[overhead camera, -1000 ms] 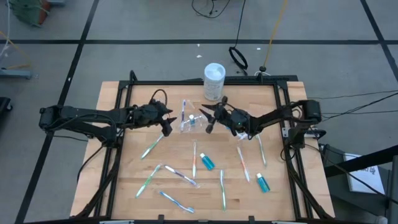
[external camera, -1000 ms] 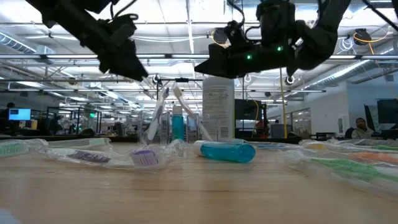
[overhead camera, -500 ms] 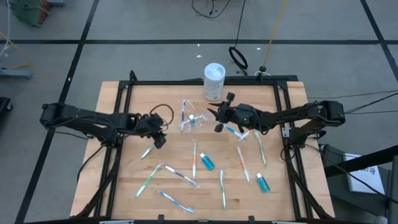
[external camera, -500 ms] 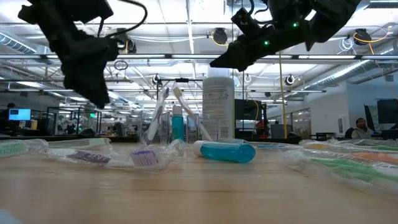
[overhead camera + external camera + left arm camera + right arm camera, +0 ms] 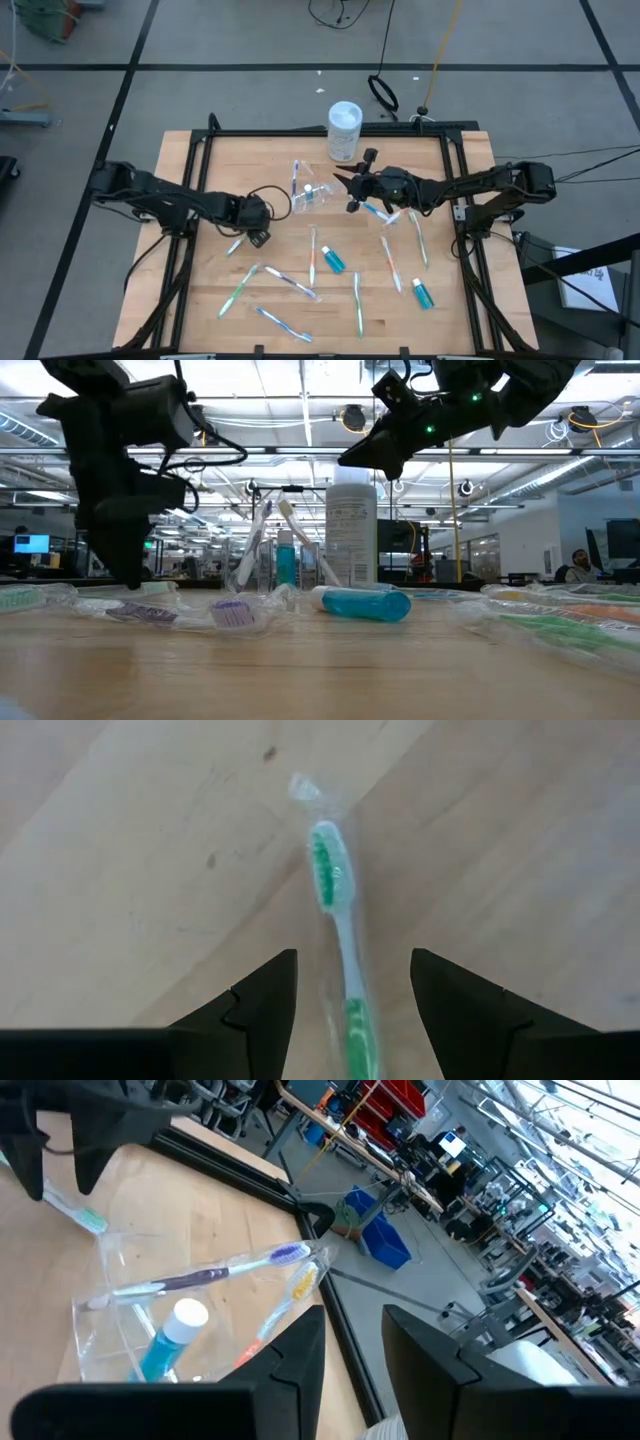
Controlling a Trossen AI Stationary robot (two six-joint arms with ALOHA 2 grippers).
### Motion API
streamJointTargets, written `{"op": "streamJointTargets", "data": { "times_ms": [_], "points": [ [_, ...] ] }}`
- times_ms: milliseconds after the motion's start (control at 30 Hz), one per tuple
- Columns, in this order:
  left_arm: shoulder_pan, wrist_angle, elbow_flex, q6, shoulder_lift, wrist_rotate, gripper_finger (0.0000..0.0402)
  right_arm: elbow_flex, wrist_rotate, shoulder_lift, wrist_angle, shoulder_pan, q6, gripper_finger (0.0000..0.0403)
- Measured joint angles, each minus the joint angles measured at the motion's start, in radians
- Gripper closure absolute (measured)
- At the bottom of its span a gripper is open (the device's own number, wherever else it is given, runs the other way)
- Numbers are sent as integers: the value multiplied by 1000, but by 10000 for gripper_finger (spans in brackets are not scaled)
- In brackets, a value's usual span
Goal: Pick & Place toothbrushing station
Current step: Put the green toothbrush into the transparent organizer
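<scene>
We judge a pick step: left hand [image 5: 352,1010], released, straddles a green toothbrush [image 5: 340,935] on the tabletop [image 5: 200,290] — next, clench; right hand [image 5: 350,190], empty w/ fingers apart, waits near the clear cup [image 5: 306,193].

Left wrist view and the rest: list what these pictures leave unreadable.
- Green toothbrush, left wrist view: handle end cut off by the bottom edge, between the open left gripper fingers.
- White container, low view: label print too small.
- Cup, right wrist view: base hidden behind the right gripper.
</scene>
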Motion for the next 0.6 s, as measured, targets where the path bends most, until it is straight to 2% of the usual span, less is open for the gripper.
{"op": "streamJointTargets", "data": {
  "times_ms": [333, 600],
  "points": [
    [17, 41, 5, -72, 106, -24, 204, 0, -1, 0, 4, 0, 1, 312],
    [16, 76, 3, -53, 96, -12, 296, 0, -2, 0, -4, 1, 1, 312]
  ]
}}
